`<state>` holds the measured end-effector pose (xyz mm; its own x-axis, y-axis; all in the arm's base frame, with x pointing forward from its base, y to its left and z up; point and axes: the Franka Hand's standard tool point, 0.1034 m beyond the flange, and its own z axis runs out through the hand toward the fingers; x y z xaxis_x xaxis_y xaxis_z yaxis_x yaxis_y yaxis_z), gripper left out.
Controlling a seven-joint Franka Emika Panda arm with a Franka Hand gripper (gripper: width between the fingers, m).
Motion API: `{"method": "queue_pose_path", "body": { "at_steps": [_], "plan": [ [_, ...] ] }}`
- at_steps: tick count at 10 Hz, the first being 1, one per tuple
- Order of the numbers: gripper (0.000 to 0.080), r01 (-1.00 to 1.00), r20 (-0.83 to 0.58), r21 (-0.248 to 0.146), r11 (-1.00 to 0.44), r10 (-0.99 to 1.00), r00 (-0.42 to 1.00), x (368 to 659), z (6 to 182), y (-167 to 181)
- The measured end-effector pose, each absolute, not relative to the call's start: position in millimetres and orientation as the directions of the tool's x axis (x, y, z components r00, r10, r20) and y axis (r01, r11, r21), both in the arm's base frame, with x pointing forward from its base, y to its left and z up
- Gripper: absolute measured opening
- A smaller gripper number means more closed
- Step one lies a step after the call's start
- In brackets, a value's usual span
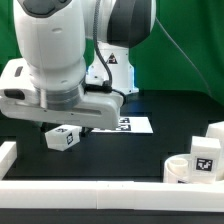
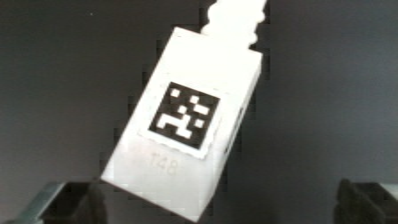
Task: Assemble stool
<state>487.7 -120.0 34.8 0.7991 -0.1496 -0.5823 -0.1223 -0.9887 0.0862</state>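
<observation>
Black table (image 1: 170, 115): one leg (image 1: 62, 137) below wide-spread jaws; one marker board (image 1: 130, 125).

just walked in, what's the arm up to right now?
The Panda arm hovers over a white stool leg lying on the black table. Its claw is open on either side of the leg, nothing gripped yet. The round seat sits apart at the exterior view's right. Two legs already look joined to the seat.
</observation>
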Motion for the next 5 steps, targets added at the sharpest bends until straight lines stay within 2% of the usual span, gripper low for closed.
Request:
{"method": "queue_pose_path", "body": {
  "at_steps": [1,3,5],
  "plan": [
    [0.0649,-0.223,-0.605,0.067,-0.973,-0.217,0.766,483,41.5,-121],
    [0.0649,-0.399,-0.605,-0.011,-0.917,-0.311,0.732,480,44.4,-133],
    [0.0649,-0.427,-0.607,-0.023,-0.904,-0.327,0.724,478,43.2,-136]
  ]
}}
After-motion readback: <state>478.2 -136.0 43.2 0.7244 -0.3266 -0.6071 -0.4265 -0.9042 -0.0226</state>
